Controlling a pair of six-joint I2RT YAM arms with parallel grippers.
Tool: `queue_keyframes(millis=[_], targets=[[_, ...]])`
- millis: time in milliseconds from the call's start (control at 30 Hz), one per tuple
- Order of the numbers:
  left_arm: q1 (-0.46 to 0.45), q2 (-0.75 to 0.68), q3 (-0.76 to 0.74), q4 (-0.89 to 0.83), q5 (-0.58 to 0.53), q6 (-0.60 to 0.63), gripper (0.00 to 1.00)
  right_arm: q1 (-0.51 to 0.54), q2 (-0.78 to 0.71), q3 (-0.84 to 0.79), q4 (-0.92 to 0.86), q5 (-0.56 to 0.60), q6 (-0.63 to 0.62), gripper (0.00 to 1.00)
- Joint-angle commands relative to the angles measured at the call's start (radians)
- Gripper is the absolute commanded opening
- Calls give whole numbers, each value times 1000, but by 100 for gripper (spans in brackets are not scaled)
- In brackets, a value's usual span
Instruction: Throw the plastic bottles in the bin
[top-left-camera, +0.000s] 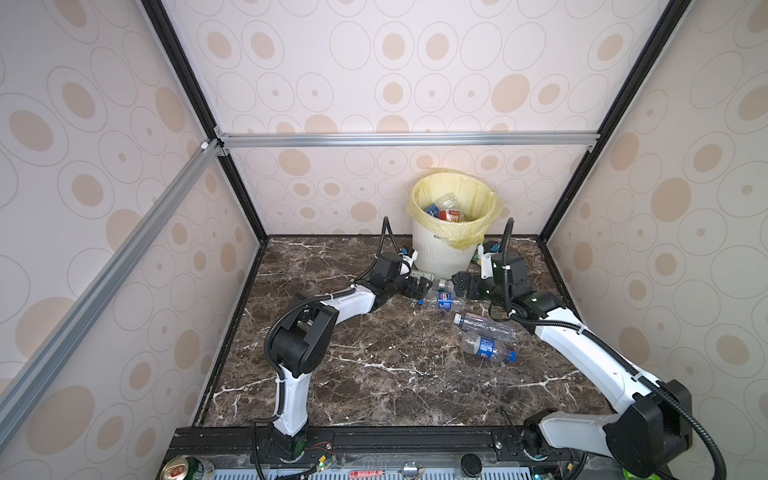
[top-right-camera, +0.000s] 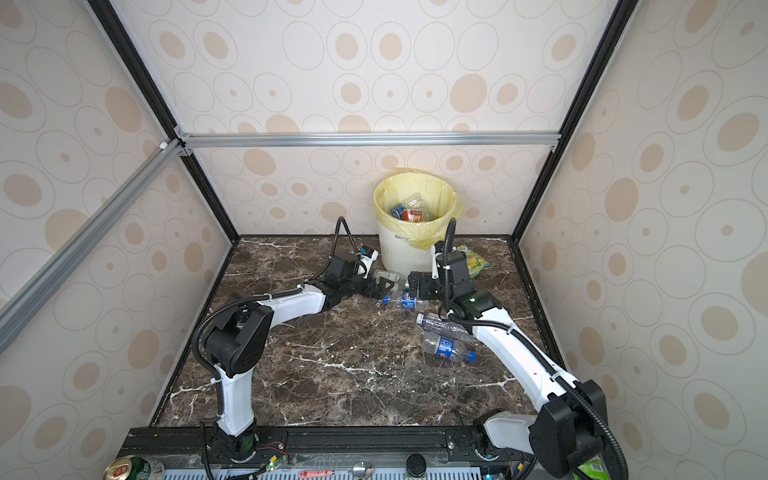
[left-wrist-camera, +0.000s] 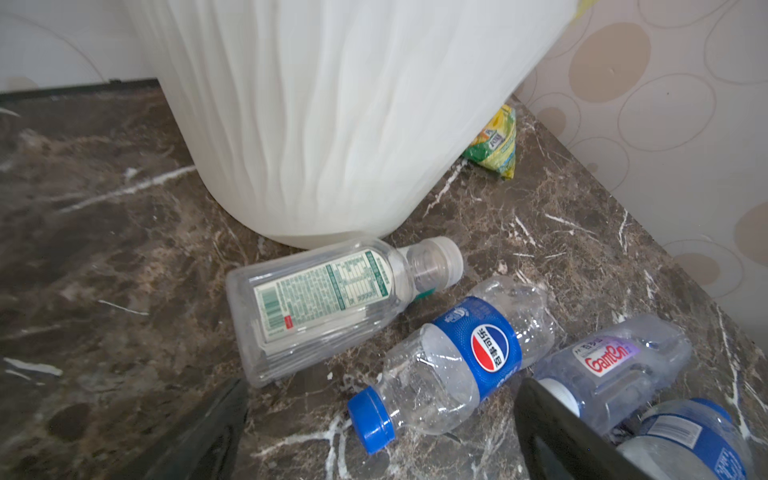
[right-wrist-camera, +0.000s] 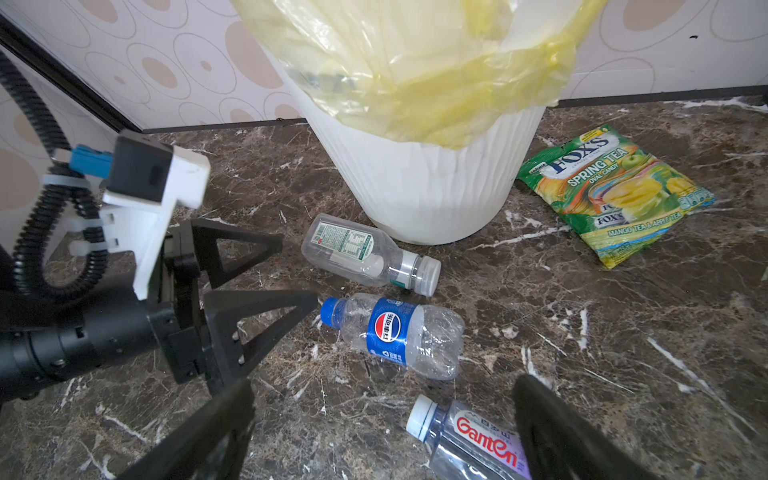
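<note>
Marble, dark brown with white veins, made up the table (top-left-camera: 374, 374) we worked over. On the left we held the left gripper (top-left-camera: 424, 286) low, its claw spread wide and gripping nothing, the tips just short of a green-labelled bottle (right-wrist-camera: 365, 253) that lay on its side right at the foot of the bin (top-left-camera: 440, 253). That bin stood at the back near the middle, its yellow liner (top-left-camera: 478, 232) draped over the rim, and we saw several discarded bottles (top-left-camera: 446, 210) inside it; how many, we could not tell from above. Just in front of the green-labelled one lay a crushed blue-labelled bottle (right-wrist-camera: 395, 332), its blue cap toward our left gripper. To its right our right gripper (top-left-camera: 456, 283) hung well above the table, facing the left one, likewise spread and empty. Nearer us and further right lay a Ganten bottle (top-left-camera: 486, 326) with a white cap, and just beside it a second blue-labelled bottle (top-left-camera: 488, 348). Rightmost, beside the bin, a green-yellow snack packet (right-wrist-camera: 615, 199) lay flat on the marble.
</note>
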Motion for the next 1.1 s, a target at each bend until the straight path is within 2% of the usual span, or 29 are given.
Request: queue_keyframes(millis=[0,200,400,567,1067], targets=[[35,46,87,-37,-21,54,99,-5,-2,-7,16,-4,7,100],[56,183,245,-97,16,87,99,-8,-13,-5,-1,8,-6,100],[58,245,294,-84,89,65,99,-19,-21,-11,-9,12,-11,100],[53,250,269,-37,161,29,99,-22,-6,-7,-6,6,-12,100],[7,127,83,91,184,-57,99,-24,14,0,8,-9,2,100]])
